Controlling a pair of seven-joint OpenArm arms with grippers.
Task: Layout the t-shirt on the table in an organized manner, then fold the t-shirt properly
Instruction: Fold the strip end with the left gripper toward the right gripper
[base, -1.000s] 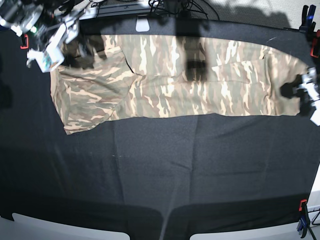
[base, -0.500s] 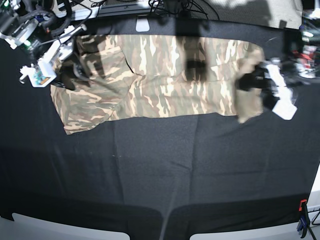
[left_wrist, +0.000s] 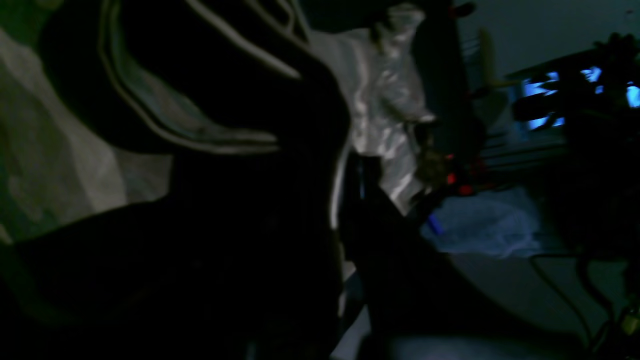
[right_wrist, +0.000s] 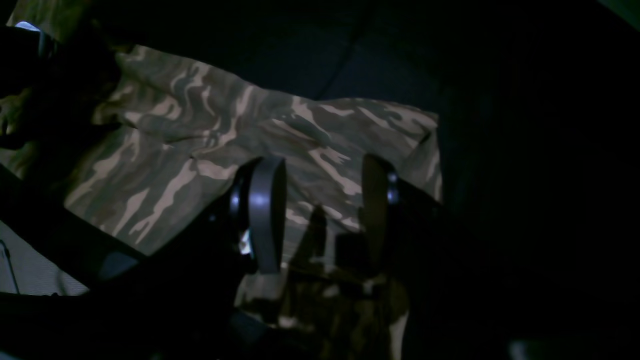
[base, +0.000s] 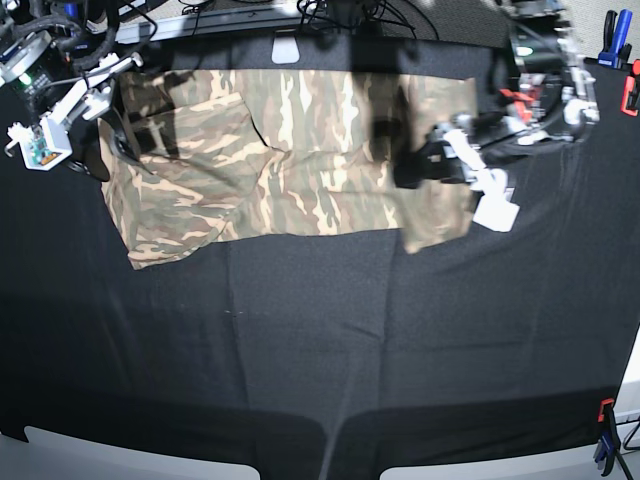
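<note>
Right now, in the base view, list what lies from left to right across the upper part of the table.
Right gripper → flat part of the t-shirt → left gripper holding the shirt's folded-over end → bare table → clamps at the edge.

The soft short-sleeved t-shirt (base: 290, 160) is printed in tan, beige, olive and brown camouflage streaks, lying on the wide table's matte black cloth (base: 320, 350) with red and blue clamps (base: 604, 440) at its edges.
</note>
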